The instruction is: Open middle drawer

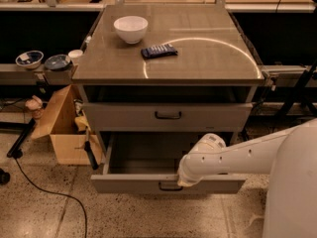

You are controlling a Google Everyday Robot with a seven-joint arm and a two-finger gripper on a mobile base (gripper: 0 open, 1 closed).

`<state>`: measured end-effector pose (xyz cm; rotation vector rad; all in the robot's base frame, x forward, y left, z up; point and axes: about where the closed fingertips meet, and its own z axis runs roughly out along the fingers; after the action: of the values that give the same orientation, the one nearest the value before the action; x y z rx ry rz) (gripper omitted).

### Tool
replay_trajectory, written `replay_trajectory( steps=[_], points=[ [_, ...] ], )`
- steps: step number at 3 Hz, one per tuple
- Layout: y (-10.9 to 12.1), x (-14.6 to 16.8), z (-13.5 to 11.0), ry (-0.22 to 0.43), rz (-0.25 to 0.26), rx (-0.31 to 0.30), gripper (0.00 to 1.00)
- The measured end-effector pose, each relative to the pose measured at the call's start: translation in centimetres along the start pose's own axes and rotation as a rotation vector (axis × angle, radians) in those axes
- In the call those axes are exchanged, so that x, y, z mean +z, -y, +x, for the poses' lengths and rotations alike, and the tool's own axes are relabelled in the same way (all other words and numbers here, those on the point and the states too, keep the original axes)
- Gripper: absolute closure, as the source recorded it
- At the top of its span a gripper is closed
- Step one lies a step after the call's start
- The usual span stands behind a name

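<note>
The middle drawer (124, 183) is a grey metal drawer with a small dark bar handle (170, 186). It stands pulled well out of the cabinet, and its inside looks empty. My gripper (182, 181) is at the end of the white arm, at the top edge of the drawer front just right of the handle. The arm's end covers it. The shorter grey drawer (168, 116) above is shut.
On the cabinet top (208, 58) lie a white bowl (131, 29) and a dark blue packet (159, 51). An open cardboard box (67, 133) stands on the floor to the left, with a black cable (44, 185) near it. Bowls sit on a low shelf (29, 59) at left.
</note>
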<state>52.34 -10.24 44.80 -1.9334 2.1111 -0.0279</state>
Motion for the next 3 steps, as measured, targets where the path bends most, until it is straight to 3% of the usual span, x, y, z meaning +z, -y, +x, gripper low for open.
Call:
replay_trajectory(
  steps=[2,3],
  points=[
    [-1.3,-0.9,0.3,-0.003,-0.003,0.024,1.0],
    [-3.4,-2.2,1.1,-0.018,-0.014,0.048,1.0]
  ],
)
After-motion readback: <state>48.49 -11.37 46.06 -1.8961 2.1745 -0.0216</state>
